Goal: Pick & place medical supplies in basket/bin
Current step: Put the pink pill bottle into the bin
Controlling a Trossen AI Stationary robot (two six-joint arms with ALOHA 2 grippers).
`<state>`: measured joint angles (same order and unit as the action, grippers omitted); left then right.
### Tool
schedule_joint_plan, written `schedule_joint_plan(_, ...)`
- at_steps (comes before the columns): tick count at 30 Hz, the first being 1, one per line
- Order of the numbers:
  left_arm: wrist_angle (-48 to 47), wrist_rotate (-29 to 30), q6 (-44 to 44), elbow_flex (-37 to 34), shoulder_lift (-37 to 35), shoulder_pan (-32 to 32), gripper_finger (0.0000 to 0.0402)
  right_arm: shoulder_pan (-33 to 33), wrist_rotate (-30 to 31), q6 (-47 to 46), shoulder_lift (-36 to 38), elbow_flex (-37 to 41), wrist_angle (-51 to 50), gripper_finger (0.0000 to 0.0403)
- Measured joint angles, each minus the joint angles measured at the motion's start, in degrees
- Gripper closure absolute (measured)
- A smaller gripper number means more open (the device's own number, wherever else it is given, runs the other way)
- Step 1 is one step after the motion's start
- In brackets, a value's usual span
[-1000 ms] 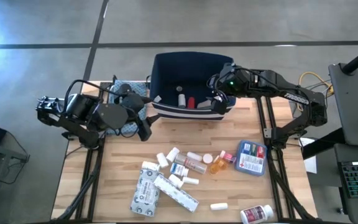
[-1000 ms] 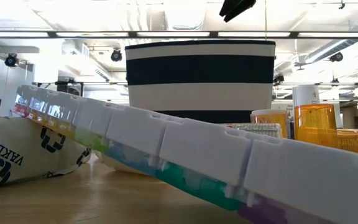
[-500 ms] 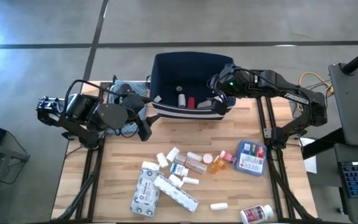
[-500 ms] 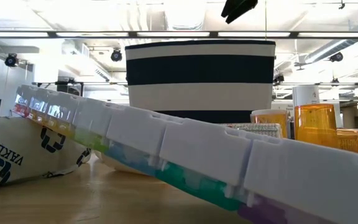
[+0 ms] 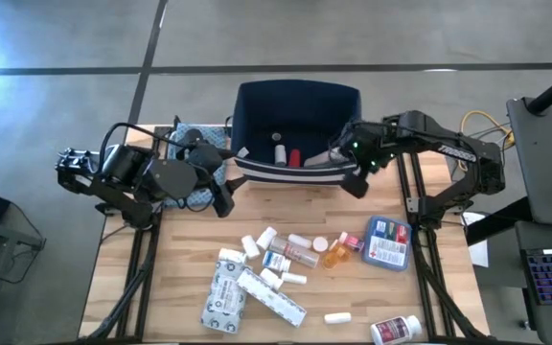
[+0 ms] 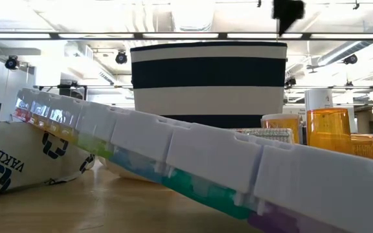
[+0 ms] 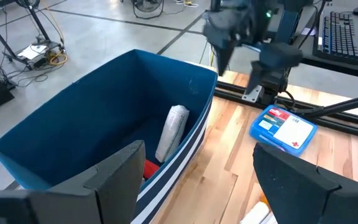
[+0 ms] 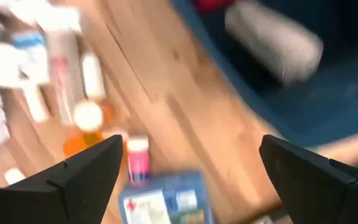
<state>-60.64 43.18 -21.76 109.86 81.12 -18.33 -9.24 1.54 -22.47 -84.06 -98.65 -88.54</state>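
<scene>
We are looking at two matte-black jointed arms — the left arm (image 5: 151, 177) trailing black cables, the right arm (image 5: 429, 139) showing a small green light — each ending in flat, dark, wedge-shaped fingers (image 7: 114, 177).

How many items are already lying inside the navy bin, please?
3 visible: a white bottle near the middle of the bin floor, a red item right beside it, and another white item lying toward the right. The near wall may hide others.

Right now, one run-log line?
right gripper: open, empty, beside navy-blue striped fabric bin | left gripper: open, waiting | bin: white bottle, red item, another white item
</scene>
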Motion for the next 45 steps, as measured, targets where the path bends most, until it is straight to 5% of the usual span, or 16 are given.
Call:
schedule_joint_plan(10, 0.0, 0.0, 4.1, 0.0, -0.1, 0.0, 0.0124, 7.0, -5.8, -6.5, 1.1, 21.0, 1.2, 0.0037)
schedule_joint_plan(15, -1.0, 0.0, 4.3, 0.0, -0.7, 0.0, 0.0124, 13.4, -9.2, -7.7, 2.7, 32.4, 11.1, 0.0037)
schedule_joint_plan(20, -2.0, 0.1, 4.3, 0.0, -1.2, 0.0, 0.0124, 20.2, -5.6, -15.1, 6.1, 40.7, 22.8, 0.0037)
schedule_joint_plan(25, -3.6, 0.1, 4.3, 0.0, -1.6, 0.0, 0.0124, 24.6, 1.7, -22.4, 9.3, 46.2, 29.0, 0.0037)
schedule_joint_plan(33, -6.7, 0.1, 4.3, 0.0, -1.7, 0.0, 0.0124, 26.3, -1.7, -27.0, 8.9, 55.9, 38.6, 0.0037)
schedule_joint_plan(45, -8.2, 0.0, 3.2, 0.0, -1.7, 0.0, 0.0124, 27.5, 3.0, -25.5, 3.4, 58.6, 43.9, 0.0043)
